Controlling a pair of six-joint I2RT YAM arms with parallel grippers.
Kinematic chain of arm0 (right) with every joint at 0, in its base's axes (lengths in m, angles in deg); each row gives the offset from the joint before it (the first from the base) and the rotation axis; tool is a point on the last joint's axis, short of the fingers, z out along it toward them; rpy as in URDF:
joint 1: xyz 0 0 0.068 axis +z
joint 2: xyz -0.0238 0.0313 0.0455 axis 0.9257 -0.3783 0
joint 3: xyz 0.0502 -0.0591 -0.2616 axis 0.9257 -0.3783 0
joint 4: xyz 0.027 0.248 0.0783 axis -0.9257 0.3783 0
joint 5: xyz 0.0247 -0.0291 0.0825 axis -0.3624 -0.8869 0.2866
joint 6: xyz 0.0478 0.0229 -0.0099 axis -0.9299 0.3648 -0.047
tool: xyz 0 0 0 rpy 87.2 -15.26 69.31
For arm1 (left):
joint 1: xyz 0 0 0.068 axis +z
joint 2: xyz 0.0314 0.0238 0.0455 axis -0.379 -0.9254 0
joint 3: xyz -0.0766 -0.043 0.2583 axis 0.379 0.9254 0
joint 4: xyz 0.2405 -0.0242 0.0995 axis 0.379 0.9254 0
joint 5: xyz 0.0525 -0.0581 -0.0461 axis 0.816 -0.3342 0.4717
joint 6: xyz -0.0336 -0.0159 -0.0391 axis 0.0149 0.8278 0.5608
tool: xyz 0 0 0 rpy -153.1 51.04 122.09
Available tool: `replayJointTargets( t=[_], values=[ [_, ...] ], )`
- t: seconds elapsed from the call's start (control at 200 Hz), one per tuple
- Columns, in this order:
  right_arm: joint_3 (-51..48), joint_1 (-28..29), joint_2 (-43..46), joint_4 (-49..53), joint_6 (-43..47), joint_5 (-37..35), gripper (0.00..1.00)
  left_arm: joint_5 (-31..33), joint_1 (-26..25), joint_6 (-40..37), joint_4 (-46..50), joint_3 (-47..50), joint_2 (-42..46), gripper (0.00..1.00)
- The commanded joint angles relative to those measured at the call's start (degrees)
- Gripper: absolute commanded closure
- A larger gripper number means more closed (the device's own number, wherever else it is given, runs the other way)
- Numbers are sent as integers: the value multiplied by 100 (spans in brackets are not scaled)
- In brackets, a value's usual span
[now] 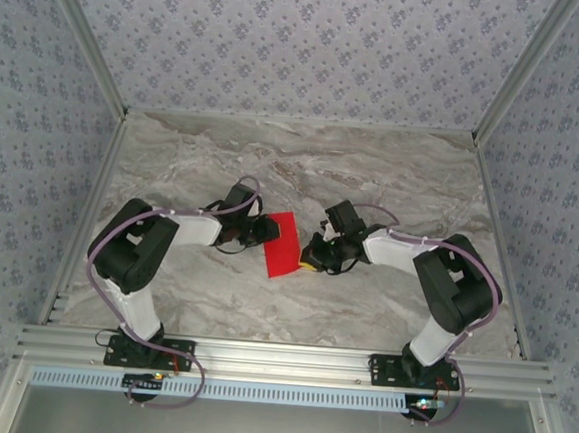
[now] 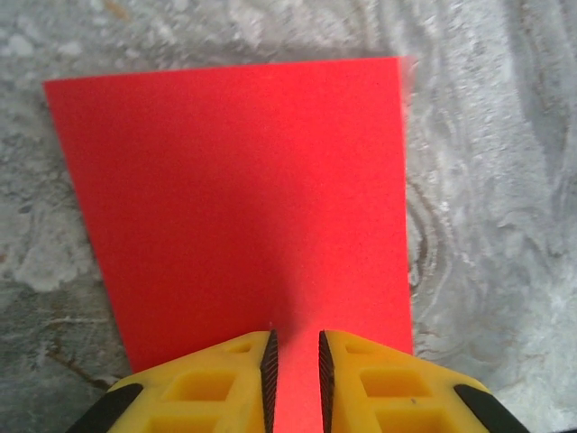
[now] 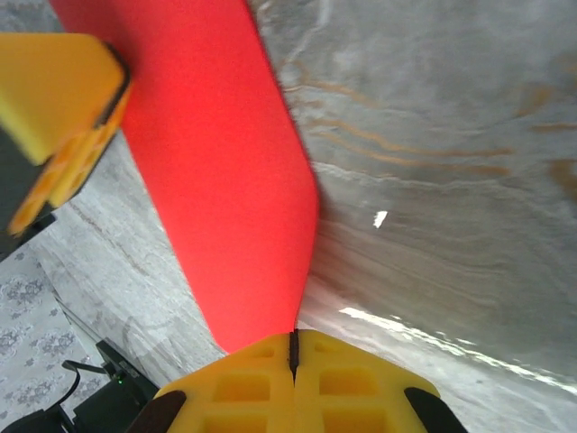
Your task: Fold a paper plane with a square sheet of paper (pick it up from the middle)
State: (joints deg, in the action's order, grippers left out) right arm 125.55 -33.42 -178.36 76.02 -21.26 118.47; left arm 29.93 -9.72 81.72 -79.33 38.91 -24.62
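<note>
The square sheet of paper (image 1: 281, 244) is bright red and reads as a narrow rectangle on the grey marble between the two arms. In the left wrist view the paper (image 2: 234, 189) lies flat. My left gripper (image 2: 296, 347) is over its near edge, jaws a small gap apart, with red showing between them. My right gripper (image 3: 293, 336) is shut, and the paper's (image 3: 225, 180) edge runs into the seam between its yellow fingers. That side of the paper curves up off the table. From above, the left gripper (image 1: 266, 232) and right gripper (image 1: 308, 261) flank the paper.
The marble table (image 1: 373, 173) is bordered by aluminium rails (image 1: 278, 356) at the near edge and patterned walls at the back and sides. The left gripper's yellow finger (image 3: 63, 99) shows at the upper left of the right wrist view, close to the paper.
</note>
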Motion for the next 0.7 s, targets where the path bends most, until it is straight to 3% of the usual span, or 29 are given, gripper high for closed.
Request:
replayJointTargets(
  t=[0.0, 0.255, 0.545, 0.695],
  values=[
    [321, 113, -165, -203, 179, 58, 99, 71, -39, -89, 79, 15, -66, 79],
    [735, 218, -596, -550, 349, 60, 99, 68, -40, -118, 174, 8, -10, 79],
    [956, 248, -990, -733, 425, -35, 100, 203, 60, -104, 132, -118, 648, 78],
    [1002, 264, -1122, -821, 449, -19, 100, 308, 182, -93, 255, -204, 455, 79]
  ],
)
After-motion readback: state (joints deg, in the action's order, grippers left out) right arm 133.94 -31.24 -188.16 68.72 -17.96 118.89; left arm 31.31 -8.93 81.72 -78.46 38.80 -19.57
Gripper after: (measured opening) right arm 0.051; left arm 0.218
